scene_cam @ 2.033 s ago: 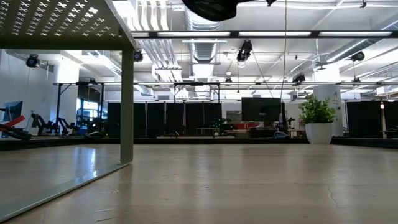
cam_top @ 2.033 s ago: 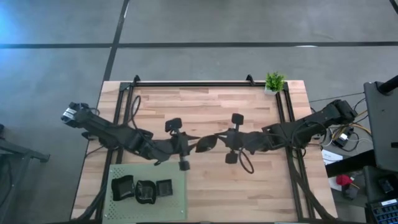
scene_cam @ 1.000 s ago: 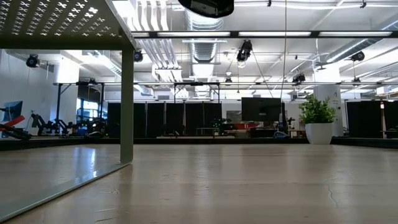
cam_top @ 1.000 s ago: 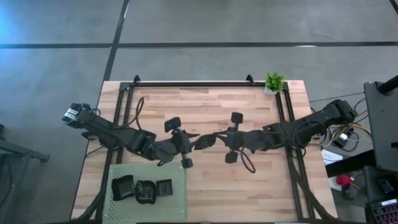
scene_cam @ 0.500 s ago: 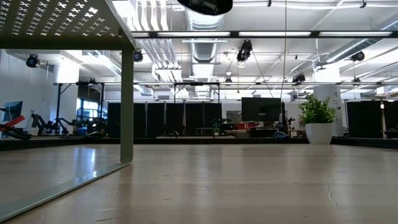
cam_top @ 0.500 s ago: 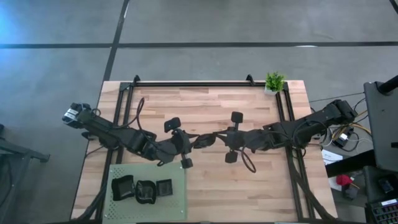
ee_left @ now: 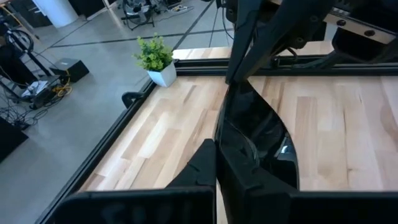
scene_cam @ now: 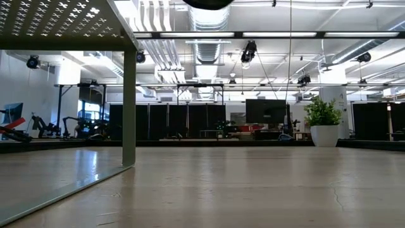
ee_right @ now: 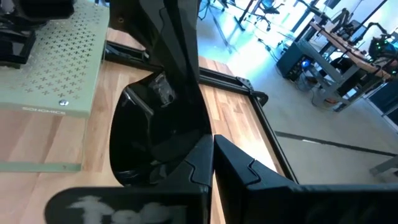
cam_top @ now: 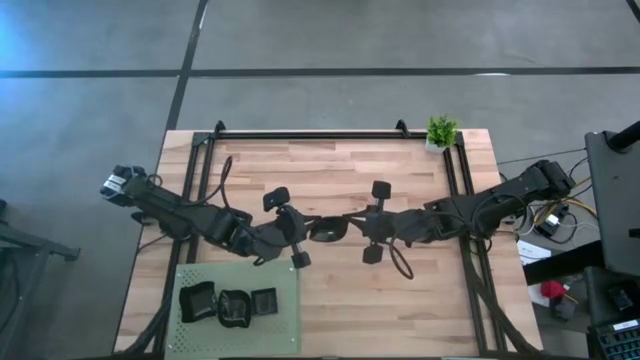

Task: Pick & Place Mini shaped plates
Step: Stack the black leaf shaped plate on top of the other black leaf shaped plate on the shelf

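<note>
1. Above the middle of the wooden table [cam_top: 330,290], the two arms meet over one glossy black leaf-shaped plate [cam_top: 327,230], which hangs clear of the wood between them.
2. The left gripper [cam_top: 306,226] reaches in from the left side; its fingers [ee_left: 205,163] are pressed together on one edge of the plate.
3. The right gripper [cam_top: 350,221] reaches in from the right side; its fingers [ee_right: 202,155] are likewise clamped on the opposite edge, so both arms grasp the same dish.
4. In the low view only a dark curved underside [scene_cam: 207,3] shows at the upper edge; it is probably this plate, though too little of it shows to be sure.
5. The light green perforated mat [cam_top: 290,320] lies at the near left corner of the table, raised on a leg in the low view.
6. Three other black plates [cam_top: 229,303] rest side by side on the mat, well apart from the held one; their exact shapes are hard to make out.
7. A small green potted plant [cam_top: 441,131] stands at the far right corner of the table, beside the black frame rail [cam_top: 310,134].
</note>
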